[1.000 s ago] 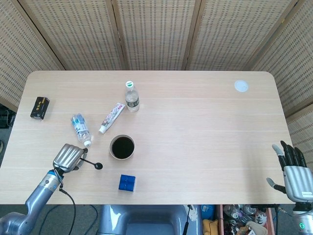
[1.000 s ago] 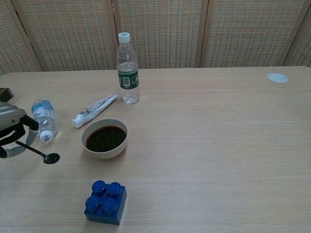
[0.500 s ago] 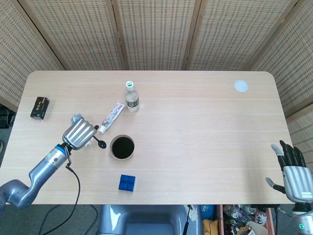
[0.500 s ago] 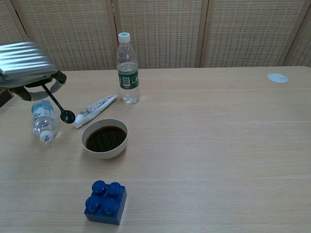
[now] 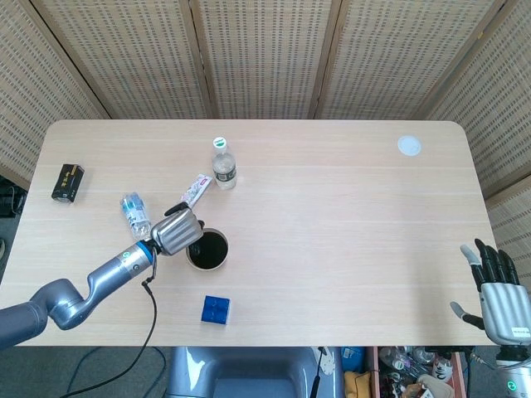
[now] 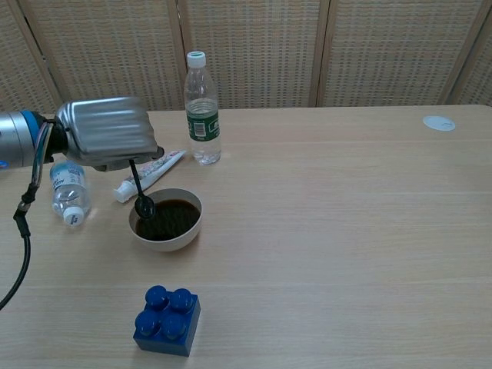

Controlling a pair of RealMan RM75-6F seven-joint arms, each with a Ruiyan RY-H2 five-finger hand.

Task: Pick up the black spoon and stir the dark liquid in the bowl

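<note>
Head view: the silver left hand (image 5: 177, 231) hangs over the left rim of the round white bowl (image 5: 207, 249) of dark liquid (image 5: 209, 248), which sits left of the middle of the light wooden desk (image 5: 348, 215), nearer its front edge. The spoon is hidden beneath the hand. The right hand (image 5: 496, 290), black fingers (image 5: 493, 264) spread and empty, hovers off the desk's front right corner.

Chest view: the left hand (image 6: 106, 133) pinches the thin black spoon (image 6: 139, 189) by its handle top; the spoon hangs nearly upright, its small glossy oval head at the bowl's (image 6: 166, 237) left rim, just above or touching the dark liquid (image 6: 169, 219); which cannot be told.
</note>
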